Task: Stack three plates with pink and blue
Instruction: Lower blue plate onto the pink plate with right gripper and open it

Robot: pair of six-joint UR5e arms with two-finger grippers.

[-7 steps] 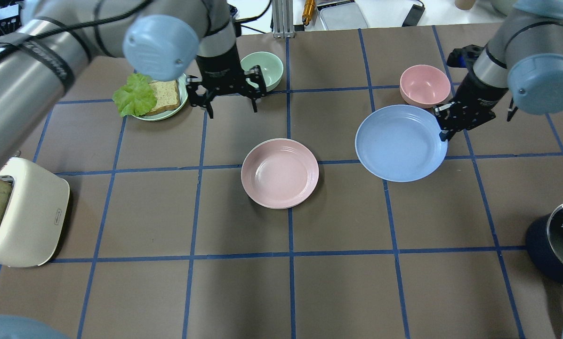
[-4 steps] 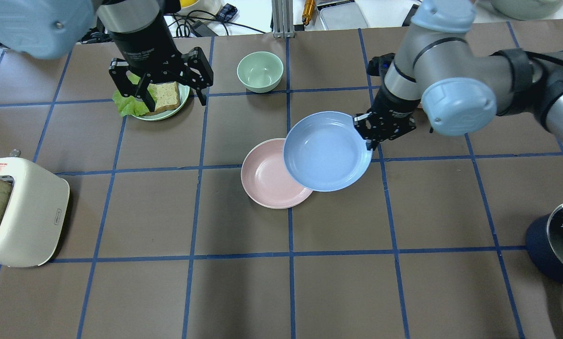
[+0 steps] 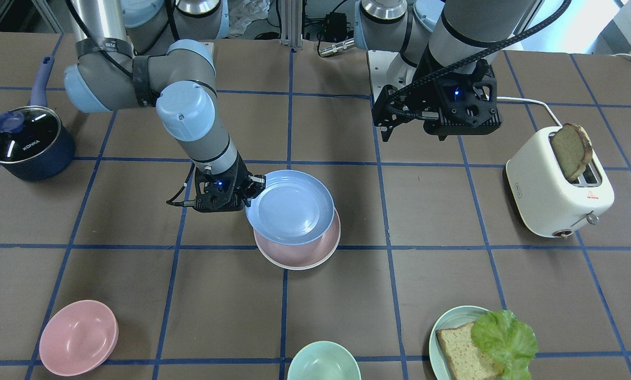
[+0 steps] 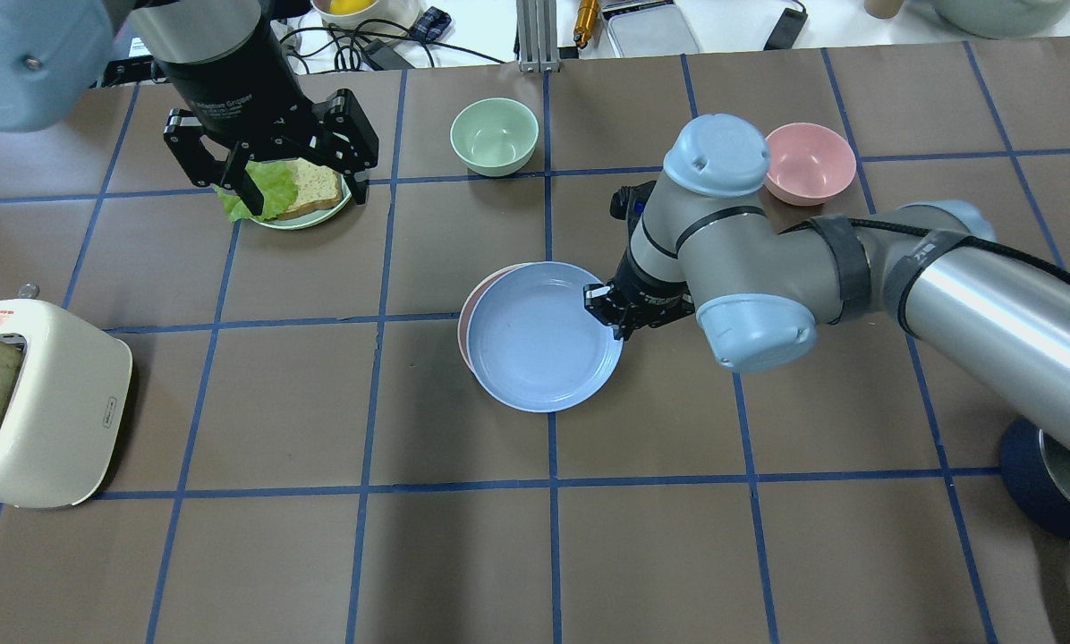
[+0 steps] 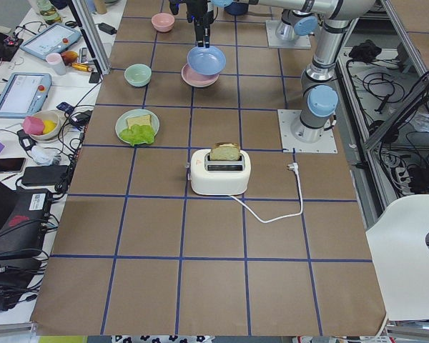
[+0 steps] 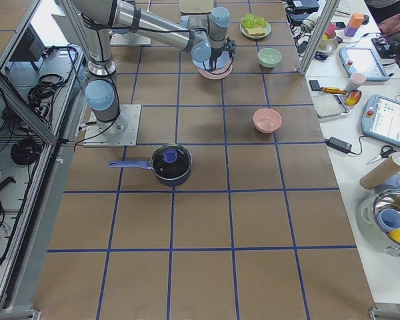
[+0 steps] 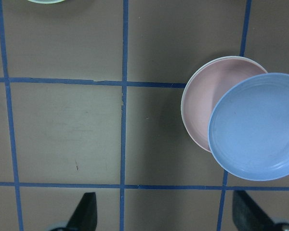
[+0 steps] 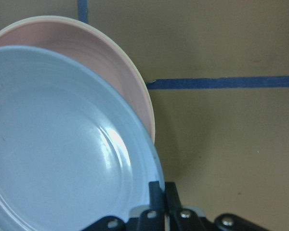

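Note:
The pastel blue plate (image 4: 539,349) is tilted over the pastel pink plate (image 4: 466,315) at the table's middle and covers most of it. My right gripper (image 4: 614,315) is shut on the blue plate's right rim, as the right wrist view (image 8: 159,192) shows. A cream-white rim (image 8: 147,103) shows just under the pink plate's edge (image 7: 202,101); the rest of it is hidden. My left gripper (image 4: 307,188) is open and empty, high over bare table, far from the stack.
A pale green plate (image 3: 439,327) with bread and lettuce is at the back left. A green bowl (image 4: 494,134), a pink bowl (image 4: 810,161), a white toaster (image 4: 43,402) and a dark lidded pot (image 3: 25,142) stand around the table.
My right arm carried the blue plate leftward from the table's right side to over the pink plate. My left arm moved left, over bare table.

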